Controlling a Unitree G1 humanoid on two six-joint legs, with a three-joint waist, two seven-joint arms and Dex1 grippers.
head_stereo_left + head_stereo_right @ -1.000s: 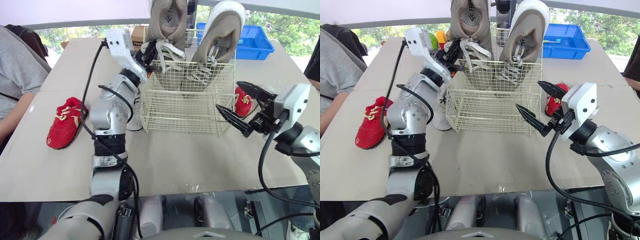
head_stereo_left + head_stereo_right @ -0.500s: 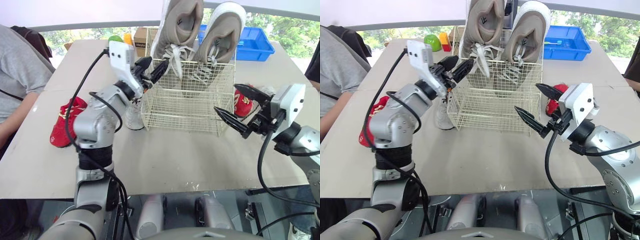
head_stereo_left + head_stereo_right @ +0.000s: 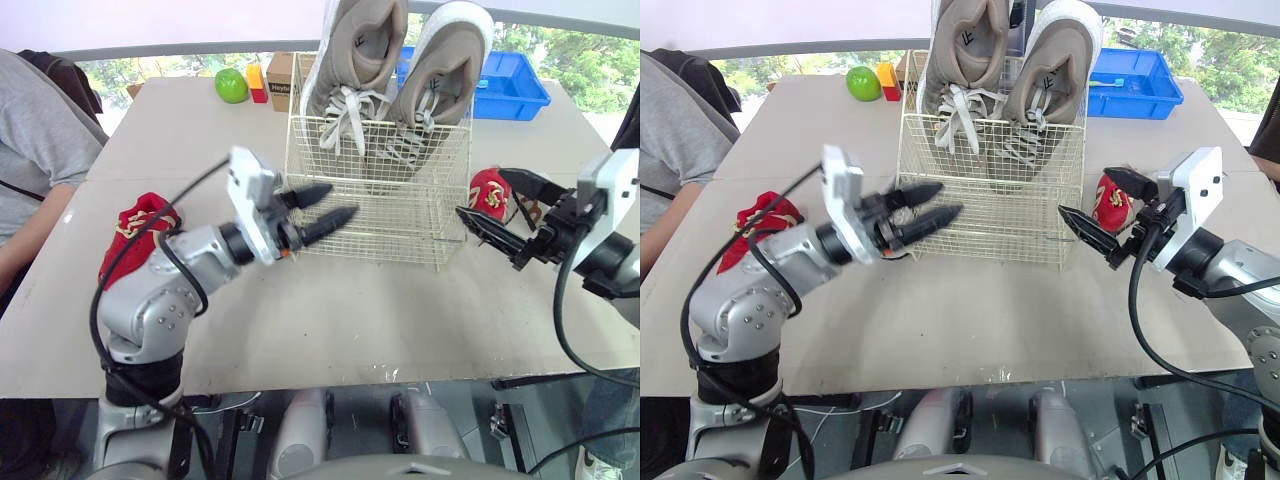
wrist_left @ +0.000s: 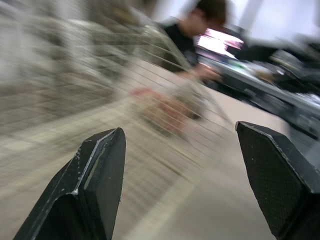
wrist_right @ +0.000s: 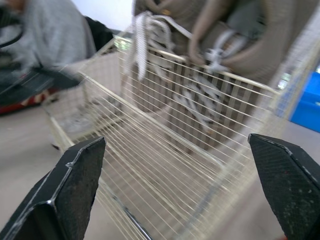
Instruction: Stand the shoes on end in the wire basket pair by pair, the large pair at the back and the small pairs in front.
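Snagging is the nearest worry. The left tool (image 3: pixel 338 199), spread open and empty, points its tips at the front wall of the wire basket (image 3: pixel 400 235). A finger caught in the mesh could drag the basket across the desk (image 3: pixel 380 320). The right tool (image 3: pixel 1085 192), also open and holding nothing, hovers near one small red shoe (image 3: pixel 487 190) just beside the basket (its mate (image 3: pixel 135 235) lies well apart, at the left). A shove there could topple the large pair (image 3: pixel 365 60) standing on end at the back.

Beige table (image 3: pixel 350 310): wire basket (image 3: pixel 375 215) mid, left red shoe (image 3: pixel 135 235), right red shoe (image 3: pixel 488 190), green ball (image 3: pixel 231 85), blue bin (image 3: pixel 510 90) at back
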